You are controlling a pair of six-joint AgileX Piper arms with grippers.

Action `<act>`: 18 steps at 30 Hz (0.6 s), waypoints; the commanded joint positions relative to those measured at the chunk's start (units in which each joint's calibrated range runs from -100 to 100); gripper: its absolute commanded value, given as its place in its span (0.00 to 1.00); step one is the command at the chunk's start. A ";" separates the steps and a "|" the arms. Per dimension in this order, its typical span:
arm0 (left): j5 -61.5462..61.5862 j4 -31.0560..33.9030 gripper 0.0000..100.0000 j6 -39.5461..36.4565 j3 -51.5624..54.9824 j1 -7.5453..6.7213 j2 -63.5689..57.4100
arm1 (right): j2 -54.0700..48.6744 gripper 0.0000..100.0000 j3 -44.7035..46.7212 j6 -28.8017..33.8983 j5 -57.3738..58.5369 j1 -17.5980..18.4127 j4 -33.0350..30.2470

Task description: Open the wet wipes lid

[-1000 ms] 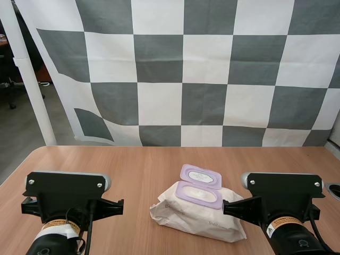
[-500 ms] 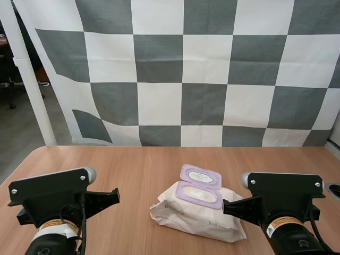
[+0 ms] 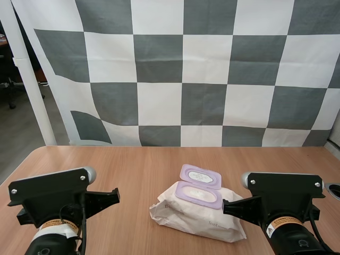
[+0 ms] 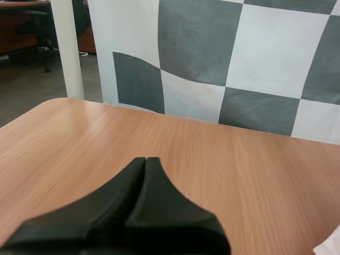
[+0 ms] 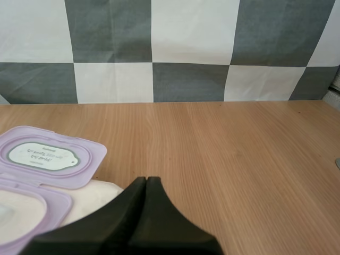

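Observation:
A white pack of wet wipes [image 3: 197, 214] lies on the wooden table [image 3: 143, 170] between my two arms. Its purple lid [image 3: 200, 176] is flipped up and back, and the purple-rimmed opening [image 3: 198, 195] under it is uncovered. The same lid [image 5: 50, 155] lies beside my right gripper [image 5: 145, 180], whose fingers lie together as one dark wedge just right of the pack. Over bare wood to the left of the pack, my left gripper [image 4: 145, 160] is shut on nothing. A white corner of the pack [image 4: 330, 245] shows at that view's edge.
Bare wood stretches behind the pack and to both sides. A round dark fitting [image 3: 334, 190] sits at the table's right edge. The table's rounded left corner [image 4: 58, 101] lies ahead of my left gripper.
My left arm has turned a little to the left between one second ago and half a second ago, then held still. The right arm and the pack have not moved.

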 commanded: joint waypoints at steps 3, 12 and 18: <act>-0.07 -0.06 0.00 0.04 0.00 -1.54 0.00 | 0.00 0.00 0.00 -0.06 -0.04 0.74 -0.01; -0.07 -0.06 0.00 0.04 0.00 -1.74 0.00 | 0.00 0.00 0.00 -0.06 -0.04 0.98 -0.01; -0.07 -0.06 0.00 0.04 0.00 -1.74 0.00 | 0.00 0.00 0.00 -0.06 -0.04 0.98 -0.01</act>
